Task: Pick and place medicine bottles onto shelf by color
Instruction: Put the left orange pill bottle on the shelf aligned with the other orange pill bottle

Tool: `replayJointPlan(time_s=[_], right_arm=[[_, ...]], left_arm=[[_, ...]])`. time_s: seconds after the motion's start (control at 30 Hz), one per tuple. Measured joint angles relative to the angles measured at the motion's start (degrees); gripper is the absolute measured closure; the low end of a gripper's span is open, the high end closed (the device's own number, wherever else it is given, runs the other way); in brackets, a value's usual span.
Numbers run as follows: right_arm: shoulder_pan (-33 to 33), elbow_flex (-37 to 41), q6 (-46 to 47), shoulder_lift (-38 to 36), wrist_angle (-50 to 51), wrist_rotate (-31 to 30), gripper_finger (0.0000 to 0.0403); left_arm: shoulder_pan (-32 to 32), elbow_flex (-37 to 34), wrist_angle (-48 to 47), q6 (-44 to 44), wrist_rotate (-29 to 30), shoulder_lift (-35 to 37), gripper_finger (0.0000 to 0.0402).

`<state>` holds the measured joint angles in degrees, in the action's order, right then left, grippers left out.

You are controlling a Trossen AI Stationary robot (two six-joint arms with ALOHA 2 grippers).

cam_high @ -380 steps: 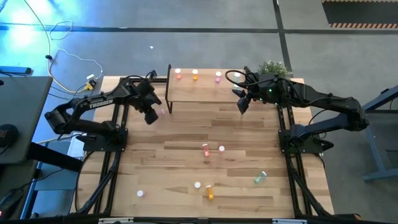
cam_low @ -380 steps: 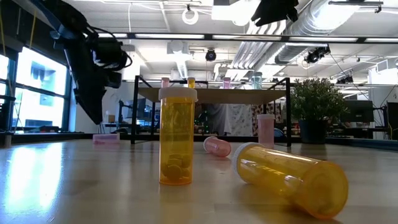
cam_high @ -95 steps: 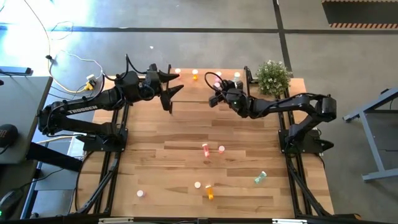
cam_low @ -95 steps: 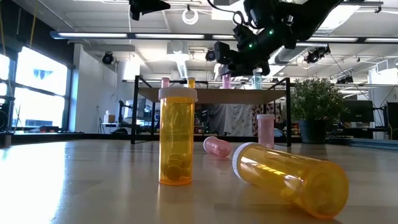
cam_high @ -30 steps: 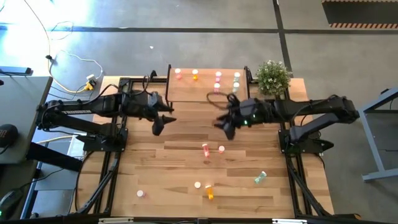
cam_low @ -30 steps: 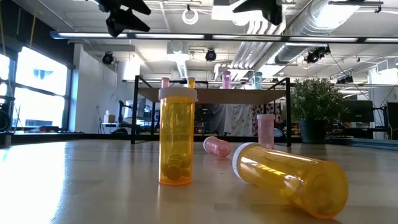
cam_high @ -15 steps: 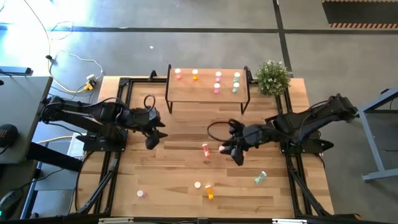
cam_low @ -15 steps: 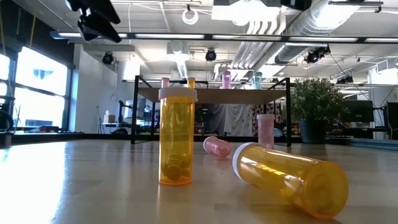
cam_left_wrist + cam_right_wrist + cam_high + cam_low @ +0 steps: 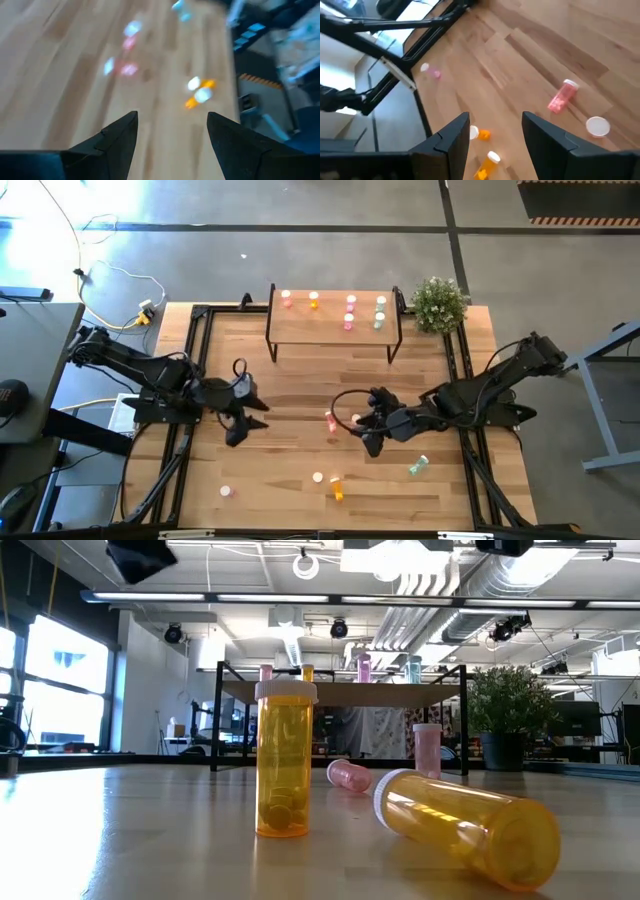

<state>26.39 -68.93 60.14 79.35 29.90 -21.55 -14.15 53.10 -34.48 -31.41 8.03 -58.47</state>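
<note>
Dark jaws of the right gripper (image 9: pixel 372 442) stand apart and empty, just at 3 o'clock of a lying pink bottle (image 9: pixel 329 423) at table centre. We judge this the reach step; next it must descend and close. The left gripper (image 9: pixel 238 430), jaws also apart and empty, hangs at 9 o'clock. Six bottles stand on the shelf (image 9: pixel 330 330) at 12 o'clock. The left wrist view is blurred, so we cannot separate bottles there.

Both arms pull back from shelf (image 9: pixel 333 323). Left gripper (image 9: pixel 240 430) now mid-left, empty. Right gripper (image 9: pixel 368 442) now centre frame, near pink bottles (image 9: pixel 330 422). Shelf gains pink and teal bottles (image 9: pixel 379 313).
</note>
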Motion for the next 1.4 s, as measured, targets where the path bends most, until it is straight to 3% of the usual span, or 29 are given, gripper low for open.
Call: replayJointPlan(time_s=[0.2,0.5,0.83,1.4], right_arm=[[-2.2,0.0,1.0,-1.1,-0.1,-7.1,0.0231],[-7.7,-0.2,-3.7,-4.0,-0.9,-9.0,0.0231],[-12.5,-2.7,-10.9,-5.7,-0.4,-8.2,0.0231],[-14.5,-2.7,-12.2,-5.7,2.5,-8.1,0.0231]], left_arm=[[-3.0,0.1,11.9,7.2,3.4,-5.7,0.0174],[-3.2,0.0,23.2,11.8,4.2,-16.6,0.0174],[-3.7,0.0,35.3,13.6,4.7,-27.1,0.0174],[-8.3,0.0,45.9,15.2,5.1,-39.3,0.0174]])
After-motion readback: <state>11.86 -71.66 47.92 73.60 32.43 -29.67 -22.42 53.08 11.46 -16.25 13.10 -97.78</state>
